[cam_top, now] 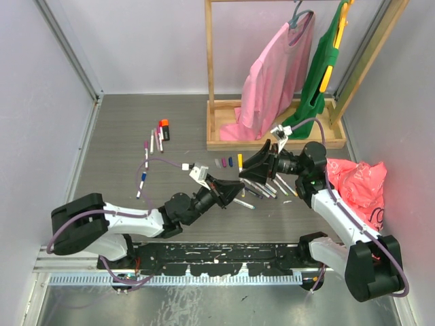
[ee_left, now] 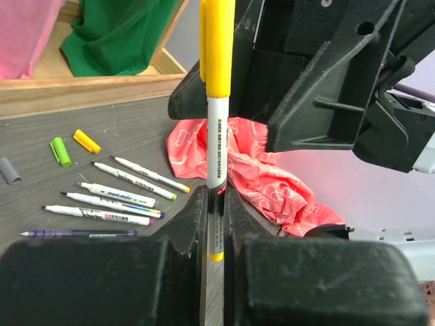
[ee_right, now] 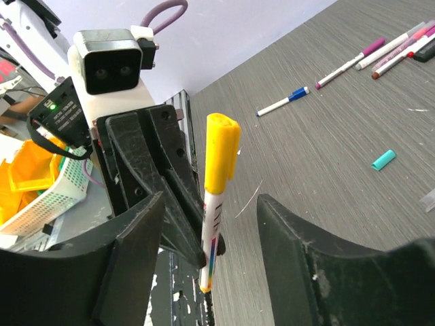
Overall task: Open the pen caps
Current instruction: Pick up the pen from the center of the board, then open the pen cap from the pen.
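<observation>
— Where's the yellow cap (ee_right: 221, 153)?
— On its pen (ee_left: 216, 156), just before the wooden rack (cam_top: 272, 142), barrel clamped in the left gripper (ee_left: 216, 204).
— Next?
— The right gripper (ee_right: 211, 200) straddles it, jaws apart (not touching); probably close, then open the left gripper.

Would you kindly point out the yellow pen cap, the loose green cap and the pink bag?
yellow pen cap (ee_left: 219, 47), left wrist view, middle of its side.
loose green cap (ee_left: 60, 151), left wrist view, centre of its body.
pink bag (ee_left: 262, 180), left wrist view, crumpled middle.

The left end effector (cam_top: 238, 191) faces the right end effector (cam_top: 248, 170) above scattered pens (cam_top: 262, 191) near a wooden rack (cam_top: 272, 144).
</observation>
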Available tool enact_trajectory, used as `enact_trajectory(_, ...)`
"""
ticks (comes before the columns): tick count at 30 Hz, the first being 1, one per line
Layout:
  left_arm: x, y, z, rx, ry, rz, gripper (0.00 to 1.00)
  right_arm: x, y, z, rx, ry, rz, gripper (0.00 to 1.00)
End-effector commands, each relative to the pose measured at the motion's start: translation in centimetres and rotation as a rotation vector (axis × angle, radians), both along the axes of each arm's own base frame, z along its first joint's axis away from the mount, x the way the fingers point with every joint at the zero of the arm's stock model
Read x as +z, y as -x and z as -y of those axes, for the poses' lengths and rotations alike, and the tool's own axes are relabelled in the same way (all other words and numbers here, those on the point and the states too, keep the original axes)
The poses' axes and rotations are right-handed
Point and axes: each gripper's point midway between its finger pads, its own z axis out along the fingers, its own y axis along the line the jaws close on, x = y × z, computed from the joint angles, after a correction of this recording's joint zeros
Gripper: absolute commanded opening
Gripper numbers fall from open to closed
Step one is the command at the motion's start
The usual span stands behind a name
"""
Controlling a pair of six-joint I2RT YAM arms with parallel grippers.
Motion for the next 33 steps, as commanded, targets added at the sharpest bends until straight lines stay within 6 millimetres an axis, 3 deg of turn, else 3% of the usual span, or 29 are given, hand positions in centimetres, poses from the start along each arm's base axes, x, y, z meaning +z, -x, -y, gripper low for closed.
enact_trajectory(1,4.4,-0.4,0.4,0.041,0.144,0.047,0.0,0.2,-0.5,-0.3,-0.018,0.014,0.056,0.58)
enact_trajectory(11,4.2,-0.7,0.4,0.083,0.147,0.03,0.0,-0.9,-0.2,-1.1,0.011,0.049,0.041,0.36)
enact_trajectory(15,4.0,-0.7,0.5,0.084,0.14,0.031,0.0,-0.9,-0.1,-1.2,0.027,0.055,0.041,0.16)
enact_trajectory(22,3.9,0.2,0.0,0.049,0.122,0.06,0.33,-0.7,-0.3,-1.1,0.028,0.082,0.055,0.03)
enact_trajectory(31,3.2,1.8,-1.7,-0.025,0.049,0.136,0.68,-0.7,-0.4,-1.0,0.028,0.11,0.078,0.01)
enact_trajectory(33,4.4,2.2,-2.4,-0.051,0.063,0.161,0.78,-0.9,-0.5,-0.9,0.031,0.125,0.077,0.01)
